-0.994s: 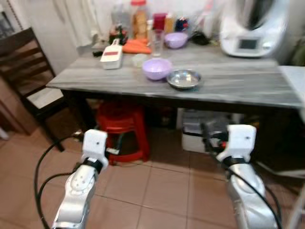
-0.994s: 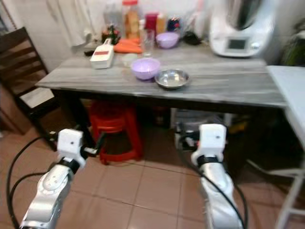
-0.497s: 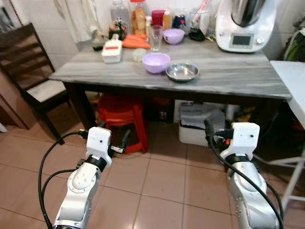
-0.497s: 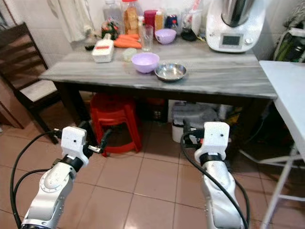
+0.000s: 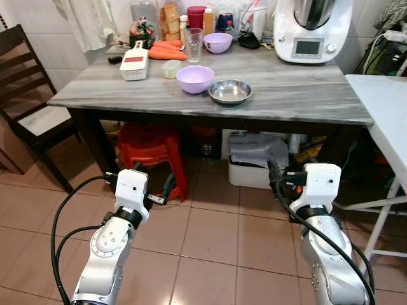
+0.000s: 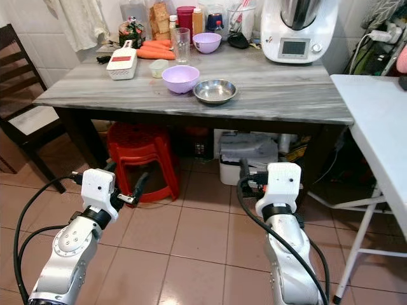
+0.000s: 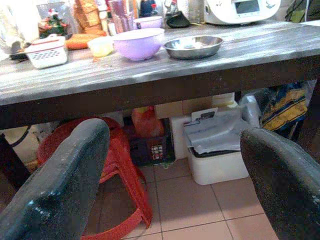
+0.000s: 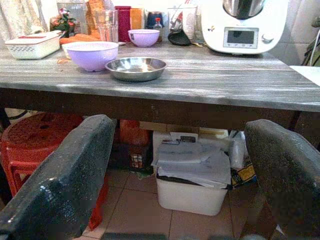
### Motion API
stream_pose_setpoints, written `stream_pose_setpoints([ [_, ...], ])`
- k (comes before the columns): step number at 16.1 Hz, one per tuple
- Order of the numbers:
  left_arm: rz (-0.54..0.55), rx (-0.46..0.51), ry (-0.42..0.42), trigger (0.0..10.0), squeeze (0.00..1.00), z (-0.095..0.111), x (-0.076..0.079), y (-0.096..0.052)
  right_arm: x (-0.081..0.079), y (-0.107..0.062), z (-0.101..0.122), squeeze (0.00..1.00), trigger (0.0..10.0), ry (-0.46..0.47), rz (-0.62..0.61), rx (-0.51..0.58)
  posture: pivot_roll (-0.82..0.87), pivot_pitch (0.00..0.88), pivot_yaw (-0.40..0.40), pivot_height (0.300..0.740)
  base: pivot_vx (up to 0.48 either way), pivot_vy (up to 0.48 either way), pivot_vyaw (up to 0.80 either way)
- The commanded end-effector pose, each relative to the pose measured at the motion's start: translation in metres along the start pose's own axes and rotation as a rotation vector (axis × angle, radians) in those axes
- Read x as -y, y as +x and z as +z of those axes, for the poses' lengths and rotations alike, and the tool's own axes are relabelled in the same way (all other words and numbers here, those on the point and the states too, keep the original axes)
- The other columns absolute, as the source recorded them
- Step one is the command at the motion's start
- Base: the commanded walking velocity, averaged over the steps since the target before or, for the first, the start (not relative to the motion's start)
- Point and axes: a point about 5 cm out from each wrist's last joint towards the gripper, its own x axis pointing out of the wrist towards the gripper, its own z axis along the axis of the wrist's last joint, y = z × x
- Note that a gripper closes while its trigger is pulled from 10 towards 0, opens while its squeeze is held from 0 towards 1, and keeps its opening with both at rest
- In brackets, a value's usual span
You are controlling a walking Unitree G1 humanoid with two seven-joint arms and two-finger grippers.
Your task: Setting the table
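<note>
Standing before a grey wood-grain table (image 5: 299, 95), both arms raised over the tiled floor (image 5: 216, 254), short of the table's near edge. Left gripper (image 7: 170, 185) held out a little above table height, fingers (image 7: 55, 190) spread wide with nothing between them, pointing toward the red plastic stool (image 5: 152, 149) tucked under the table. Right gripper (image 8: 175, 190) likewise above table height, fingers (image 8: 60, 185) parted wide and empty, aimed at the white bin (image 5: 257, 166) under the table. On the tabletop, near the middle: a large lilac bowl (image 5: 194, 79) with a steel bowl (image 5: 229, 91) just beside it on its right, the two close but whether touching cannot be told. Farther back, a clear drinking glass (image 5: 193, 46) and a smaller lilac bowl (image 5: 218, 42) to its right. To the left of these, a white grater box with a red top (image 5: 134, 63), carrots (image 5: 166, 50) behind it, and a small pale cup (image 5: 169, 68) between box and large bowl. Along the far edge, bottles and jars (image 5: 184, 16) against the wall. At the far right of the tabletop, a white kitchen machine with a small screen (image 5: 310, 28). Left of the table, a dark wooden chair (image 5: 28, 101); on the right, the corner of a white folding table (image 5: 385, 114).
</note>
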Motion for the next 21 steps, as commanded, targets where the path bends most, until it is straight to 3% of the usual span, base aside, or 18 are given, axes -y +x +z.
stream_pose_setpoints([
  [1,-0.008,0.010,-0.001,10.0,0.00,0.0030,-0.0004,0.0000,0.0010,0.0009,0.0020,0.00,10.0,0.005,-0.004,0.003,-0.02,0.000,0.049,0.740,0.000,-0.289,0.00],
  [21,-0.025,0.007,0.000,10.0,0.00,0.0020,0.0009,-0.0009,-0.0008,0.0026,0.0007,0.00,10.0,0.017,0.001,-0.005,-0.02,0.000,0.049,0.740,0.000,-0.323,0.00],
])
